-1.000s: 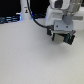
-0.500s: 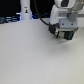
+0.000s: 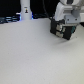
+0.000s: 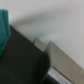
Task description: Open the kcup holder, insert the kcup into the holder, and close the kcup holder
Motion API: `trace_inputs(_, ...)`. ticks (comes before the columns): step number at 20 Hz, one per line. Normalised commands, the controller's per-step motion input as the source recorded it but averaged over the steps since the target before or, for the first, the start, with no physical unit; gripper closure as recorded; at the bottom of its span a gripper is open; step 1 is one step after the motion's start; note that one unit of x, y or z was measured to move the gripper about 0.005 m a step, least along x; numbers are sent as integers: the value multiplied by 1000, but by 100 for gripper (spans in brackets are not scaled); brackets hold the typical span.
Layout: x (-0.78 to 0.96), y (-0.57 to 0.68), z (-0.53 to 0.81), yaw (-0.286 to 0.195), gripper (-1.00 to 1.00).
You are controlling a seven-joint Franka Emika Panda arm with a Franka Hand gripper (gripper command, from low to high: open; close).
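In the exterior view the white arm reaches down at the far right of the table. Its gripper (image 3: pixel 66 21) sits right at the black boxy kcup holder (image 3: pixel 61 30), which shows faint light marks on its front. The two dark shapes merge, so the fingers cannot be made out. The blurred wrist view shows a dark surface (image 4: pixel 22 60) close up, with a grey-beige angled edge (image 4: pixel 62 57) beside it. A teal-green patch (image 4: pixel 4 27) sits at the picture's border; I cannot tell whether it is the kcup. A teal-green piece, perhaps the kcup, shows at the right edge of the dark mass in the exterior view.
A white bottle-like post (image 3: pixel 25 10) stands at the back on the exterior view's left, with dark clutter behind it. The white table (image 3: pixel 30 55) spreads toward the camera.
The arm's end and the dark mass under it have shifted back toward the far edge of the table over the last second.
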Motion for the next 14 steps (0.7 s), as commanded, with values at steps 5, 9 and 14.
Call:
trace_inputs(5,-998,537,-2,-7,-100)
trace_inputs(9,-993,473,6,-8,-100)
trace_inputs(14,-260,133,752,-5,-100)
